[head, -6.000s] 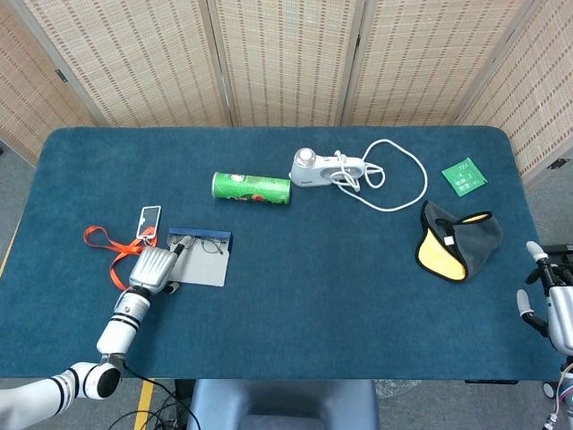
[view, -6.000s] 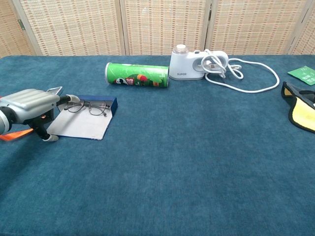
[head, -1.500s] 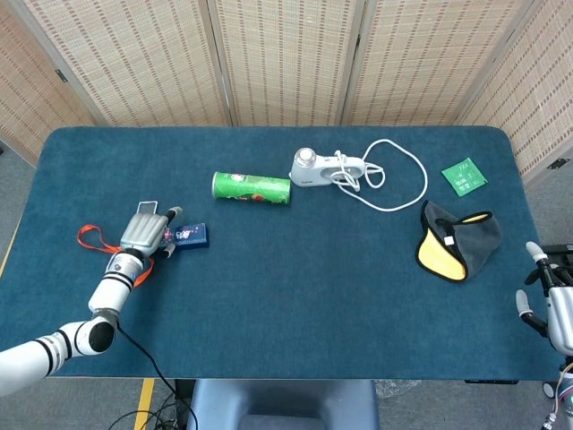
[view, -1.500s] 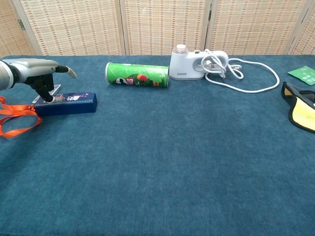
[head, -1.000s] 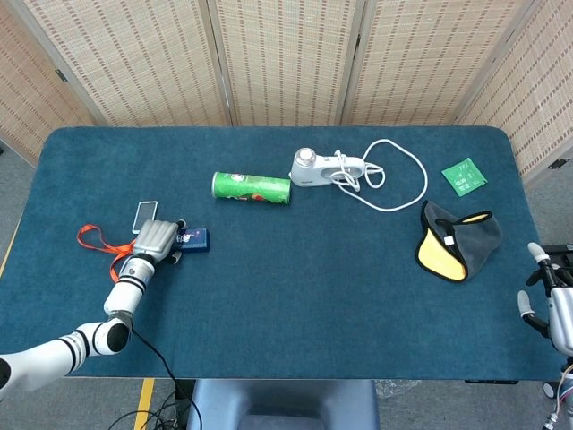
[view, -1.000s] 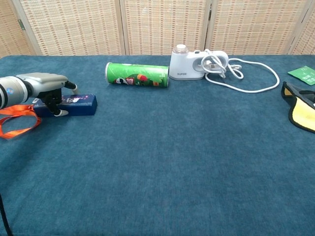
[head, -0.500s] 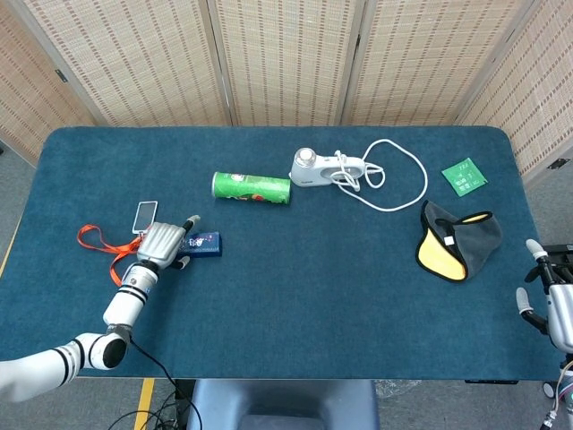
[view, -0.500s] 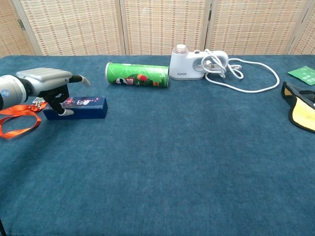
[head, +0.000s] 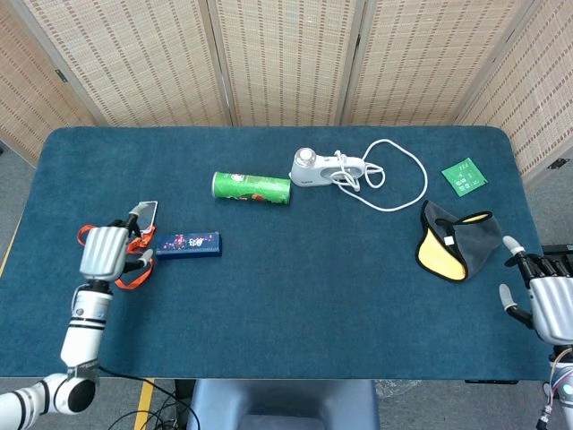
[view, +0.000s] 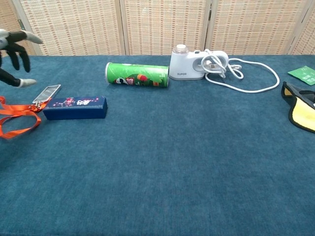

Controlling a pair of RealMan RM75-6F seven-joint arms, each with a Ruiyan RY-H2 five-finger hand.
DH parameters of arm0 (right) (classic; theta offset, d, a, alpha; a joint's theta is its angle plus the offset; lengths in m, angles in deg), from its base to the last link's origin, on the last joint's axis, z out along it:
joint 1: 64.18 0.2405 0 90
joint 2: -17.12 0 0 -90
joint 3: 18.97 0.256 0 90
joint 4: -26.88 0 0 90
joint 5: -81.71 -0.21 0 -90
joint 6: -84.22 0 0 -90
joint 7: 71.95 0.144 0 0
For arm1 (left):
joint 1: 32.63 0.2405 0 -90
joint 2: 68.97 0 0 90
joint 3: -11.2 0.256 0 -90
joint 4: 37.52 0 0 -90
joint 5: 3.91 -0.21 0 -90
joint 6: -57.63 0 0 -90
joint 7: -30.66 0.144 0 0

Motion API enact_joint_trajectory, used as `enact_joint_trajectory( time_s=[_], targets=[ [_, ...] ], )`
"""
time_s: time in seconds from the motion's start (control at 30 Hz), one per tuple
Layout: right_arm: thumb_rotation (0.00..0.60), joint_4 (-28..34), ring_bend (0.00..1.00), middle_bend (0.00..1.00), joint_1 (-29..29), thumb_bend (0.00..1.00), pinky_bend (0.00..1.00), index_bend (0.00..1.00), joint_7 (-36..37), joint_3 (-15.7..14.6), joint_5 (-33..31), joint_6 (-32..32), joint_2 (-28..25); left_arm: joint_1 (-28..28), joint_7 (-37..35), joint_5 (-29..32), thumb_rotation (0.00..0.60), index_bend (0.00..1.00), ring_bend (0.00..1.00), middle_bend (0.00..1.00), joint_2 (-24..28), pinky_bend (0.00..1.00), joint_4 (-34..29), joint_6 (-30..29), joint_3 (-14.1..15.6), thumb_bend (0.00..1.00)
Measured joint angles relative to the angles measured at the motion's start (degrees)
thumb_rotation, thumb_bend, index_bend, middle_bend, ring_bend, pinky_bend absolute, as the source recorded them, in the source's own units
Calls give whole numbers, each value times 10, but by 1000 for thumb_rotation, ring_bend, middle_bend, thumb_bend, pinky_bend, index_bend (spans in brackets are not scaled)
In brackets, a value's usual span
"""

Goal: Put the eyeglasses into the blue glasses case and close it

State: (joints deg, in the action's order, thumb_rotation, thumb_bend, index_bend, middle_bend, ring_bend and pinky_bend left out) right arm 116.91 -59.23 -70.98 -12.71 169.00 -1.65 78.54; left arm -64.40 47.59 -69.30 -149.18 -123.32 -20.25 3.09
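The blue glasses case (head: pixel 188 245) is sitting closed on the bench (head: pixel 295 296) now, eyeglasses presumably inside. The left robot hand (head: pixel 106 252) is lifting away, fingers spread, holding nothing. Right robot hand (head: pixel 548 307) is idling open too. Looks basically done.

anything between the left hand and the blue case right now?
Partly. The orange lanyard and its badge lie between the left hand and the closed blue case. Both are flat on the table.
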Motion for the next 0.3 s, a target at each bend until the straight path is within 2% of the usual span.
enact_joint_trajectory(
  time_s=[0.3],
  targets=[
    [600, -16, 274, 349, 11, 454, 261, 89, 25, -8, 20, 1, 14, 118, 26, -36, 600, 193, 468, 500, 55, 619, -88, -114, 48, 288]
  ],
)
